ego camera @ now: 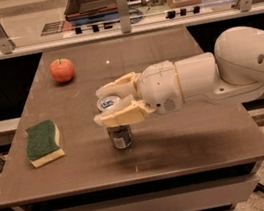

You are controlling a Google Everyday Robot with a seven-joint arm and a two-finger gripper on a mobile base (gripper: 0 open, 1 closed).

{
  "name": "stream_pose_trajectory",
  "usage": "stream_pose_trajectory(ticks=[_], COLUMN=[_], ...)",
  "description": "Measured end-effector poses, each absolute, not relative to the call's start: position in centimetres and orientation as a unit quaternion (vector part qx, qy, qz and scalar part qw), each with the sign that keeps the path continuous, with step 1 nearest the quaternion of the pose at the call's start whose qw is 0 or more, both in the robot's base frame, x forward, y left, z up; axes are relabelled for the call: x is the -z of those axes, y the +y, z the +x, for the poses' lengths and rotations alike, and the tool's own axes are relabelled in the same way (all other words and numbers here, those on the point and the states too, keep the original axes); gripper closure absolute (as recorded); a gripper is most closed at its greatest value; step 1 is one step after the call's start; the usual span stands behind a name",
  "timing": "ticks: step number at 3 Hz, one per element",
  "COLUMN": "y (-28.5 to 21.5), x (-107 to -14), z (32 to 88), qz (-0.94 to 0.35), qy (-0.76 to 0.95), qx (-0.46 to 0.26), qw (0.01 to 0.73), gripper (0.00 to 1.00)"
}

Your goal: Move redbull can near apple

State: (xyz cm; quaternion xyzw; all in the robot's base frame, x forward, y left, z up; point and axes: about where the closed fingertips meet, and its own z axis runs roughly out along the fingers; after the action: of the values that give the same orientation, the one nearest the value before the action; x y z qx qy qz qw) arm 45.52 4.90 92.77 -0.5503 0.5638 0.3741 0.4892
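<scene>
The redbull can [120,136] stands upright mid-desk [188,138], bracketed by the end effector [99,106]. Whether it is pinched cannot be told. A firm, centred grip should be secured before carrying toward the apple [62,69] at 11 o'clock.

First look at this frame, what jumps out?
The white arm reaching in from the right, its gripper at the top of the redbull can standing mid-table. Then the red apple at the far left of the table, and the green-and-yellow sponge by the left edge.
</scene>
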Motion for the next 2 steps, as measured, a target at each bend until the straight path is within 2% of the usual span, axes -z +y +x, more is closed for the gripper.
stream_pose_trajectory(ticks=[1, 2], y=[5.13, 5.36], x=[-92.91, -93.04], z=[45.38, 45.24], qz=[-0.553, -0.555], qy=[0.562, 0.561], qx=[-0.374, -0.373], qw=[0.489, 0.488], gripper=[0.87, 1.0])
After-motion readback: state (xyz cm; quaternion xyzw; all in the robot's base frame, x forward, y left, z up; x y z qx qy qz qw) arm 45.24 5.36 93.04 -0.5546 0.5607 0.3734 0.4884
